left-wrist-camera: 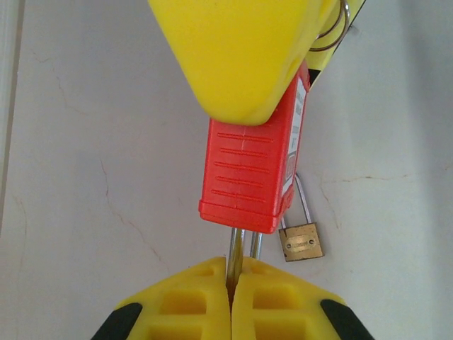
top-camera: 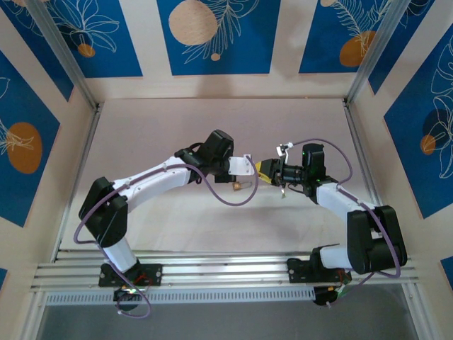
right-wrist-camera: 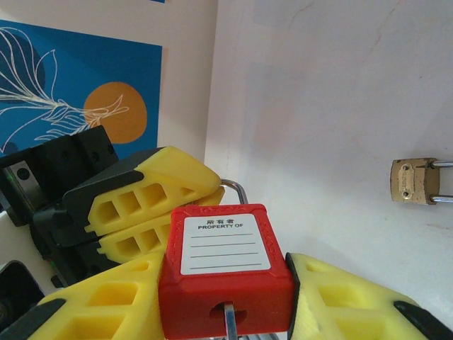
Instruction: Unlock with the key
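Note:
My right gripper (right-wrist-camera: 223,290) is shut on the red padlock (right-wrist-camera: 225,269), its yellow fingers (right-wrist-camera: 350,304) pressing on both sides of the body. A white label on the lock faces sideways. A metal key blade (right-wrist-camera: 230,320) sticks in the keyhole at the lock's near end. My left gripper (left-wrist-camera: 231,275) is shut on the padlock's steel shackle (left-wrist-camera: 236,249), just below the red body (left-wrist-camera: 248,170). Seen from above, the two grippers (top-camera: 249,168) meet over the middle of the table.
A small brass padlock (left-wrist-camera: 301,241) lies on the pale table (left-wrist-camera: 85,177) just beside the red lock; it shows again as a brass padlock (right-wrist-camera: 414,180) at the right. A key ring (left-wrist-camera: 338,28) hangs near the right gripper. Walls with blue panels (top-camera: 212,35) enclose the table.

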You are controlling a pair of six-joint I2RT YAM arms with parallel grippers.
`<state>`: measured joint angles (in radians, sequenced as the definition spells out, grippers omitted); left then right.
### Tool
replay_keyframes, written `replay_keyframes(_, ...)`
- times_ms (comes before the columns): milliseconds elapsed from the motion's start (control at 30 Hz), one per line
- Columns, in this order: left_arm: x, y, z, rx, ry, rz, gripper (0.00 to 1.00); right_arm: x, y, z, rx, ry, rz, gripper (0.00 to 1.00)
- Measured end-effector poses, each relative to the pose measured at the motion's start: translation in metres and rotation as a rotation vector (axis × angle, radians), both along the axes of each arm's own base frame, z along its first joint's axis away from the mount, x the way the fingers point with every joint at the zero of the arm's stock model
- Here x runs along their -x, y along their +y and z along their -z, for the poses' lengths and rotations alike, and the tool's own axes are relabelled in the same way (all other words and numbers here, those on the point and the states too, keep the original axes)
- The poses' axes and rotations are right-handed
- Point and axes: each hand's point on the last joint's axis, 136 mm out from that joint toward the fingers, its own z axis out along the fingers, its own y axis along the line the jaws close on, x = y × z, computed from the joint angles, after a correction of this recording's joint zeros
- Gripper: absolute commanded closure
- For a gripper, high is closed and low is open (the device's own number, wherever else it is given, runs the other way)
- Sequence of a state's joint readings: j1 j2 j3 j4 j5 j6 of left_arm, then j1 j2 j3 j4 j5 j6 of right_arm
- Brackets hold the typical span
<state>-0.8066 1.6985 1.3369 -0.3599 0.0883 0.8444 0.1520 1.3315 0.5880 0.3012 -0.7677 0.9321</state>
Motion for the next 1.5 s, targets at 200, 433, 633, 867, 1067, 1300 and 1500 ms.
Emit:
replay_keyframes(200,-0.003,0.0,-0.001,0.001,-0.019,-0.006,0.96,-0.002,-0.004,-0.001,-0.003,-0.004,0.009,0.62)
replay_keyframes(433,-0.006,-0.001,-0.003,0.007,-0.038,-0.01,0.96,-0.003,-0.012,-0.006,-0.005,-0.018,0.023,0.62)
replay_keyframes(633,-0.007,-0.001,-0.004,0.002,-0.053,-0.006,0.97,-0.004,-0.016,-0.007,-0.007,-0.018,0.031,0.62)
replay_keyframes(867,-0.009,-0.002,-0.005,0.016,-0.068,-0.006,0.97,-0.004,-0.019,-0.008,-0.005,-0.022,0.04,0.63)
replay_keyframes(1067,-0.008,-0.003,-0.005,0.025,-0.073,-0.003,0.95,-0.003,-0.02,-0.009,-0.008,-0.018,0.039,0.63)
replay_keyframes(1300,-0.015,0.007,-0.005,0.014,-0.073,-0.047,0.51,-0.005,-0.024,-0.009,-0.011,-0.015,0.048,0.63)
replay_keyframes(1500,-0.015,0.014,-0.008,0.021,-0.074,-0.085,0.39,-0.005,-0.024,-0.008,-0.009,-0.015,0.051,0.63)
